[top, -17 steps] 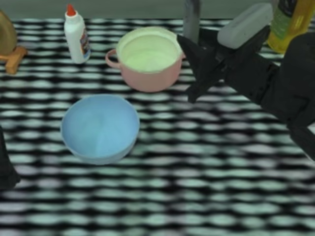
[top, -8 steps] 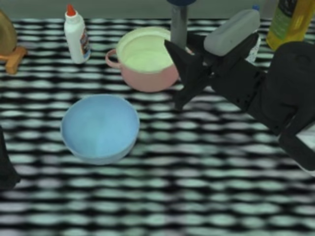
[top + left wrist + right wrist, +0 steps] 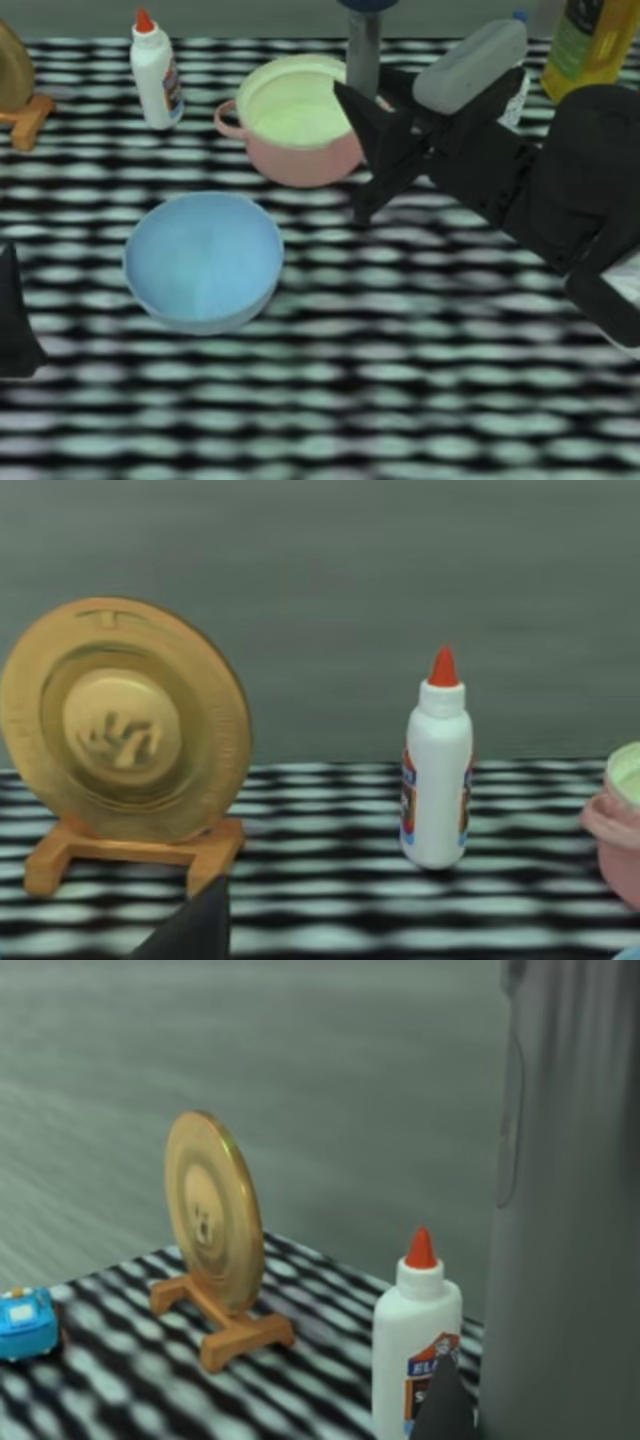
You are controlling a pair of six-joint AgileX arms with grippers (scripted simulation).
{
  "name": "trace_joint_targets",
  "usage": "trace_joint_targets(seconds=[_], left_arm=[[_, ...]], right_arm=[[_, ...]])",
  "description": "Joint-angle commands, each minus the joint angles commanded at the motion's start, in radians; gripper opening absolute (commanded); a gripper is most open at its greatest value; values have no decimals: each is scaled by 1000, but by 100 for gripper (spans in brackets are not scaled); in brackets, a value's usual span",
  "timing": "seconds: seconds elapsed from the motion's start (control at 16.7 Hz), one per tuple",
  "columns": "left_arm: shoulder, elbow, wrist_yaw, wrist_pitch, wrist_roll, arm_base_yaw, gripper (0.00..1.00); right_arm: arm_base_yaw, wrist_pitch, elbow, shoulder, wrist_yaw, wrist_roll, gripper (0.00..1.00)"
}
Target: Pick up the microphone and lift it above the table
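Note:
The microphone is held upright in the air above the table's back middle; its grey handle [image 3: 362, 55] and the edge of its navy head [image 3: 368, 4] show in the top view. My right gripper [image 3: 370, 125] is shut on the handle low down, reaching in from the right. The right wrist view has the handle [image 3: 570, 1200] filling one side, with one dark fingertip [image 3: 440, 1405] beside it and the other finger hidden. My left gripper [image 3: 12, 325] is parked open at the left edge of the striped table [image 3: 420, 400].
A pink pot [image 3: 300, 120] stands just left of the microphone, a blue bowl [image 3: 203, 262] in front of it. A white glue bottle [image 3: 155, 75] and a gold plate on a wooden stand [image 3: 12, 75] are at the back left, a yellow bottle [image 3: 590, 40] at the back right.
Over the second my right gripper and the microphone shifted left together, bringing the navy head into view; since half a second ago they hold still. The left arm edged slightly inward.

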Motion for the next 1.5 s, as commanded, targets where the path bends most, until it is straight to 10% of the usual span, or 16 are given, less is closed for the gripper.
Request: trace_joint_targets(seconds=[0.9,1.5], left_arm=[[1027,577,513,381,15,-312,100],[1143,658,561,432,19,-353,100]], right_arm=[[0,0,0,0,0,0,0],[0,0,0,0,0,0,0]])
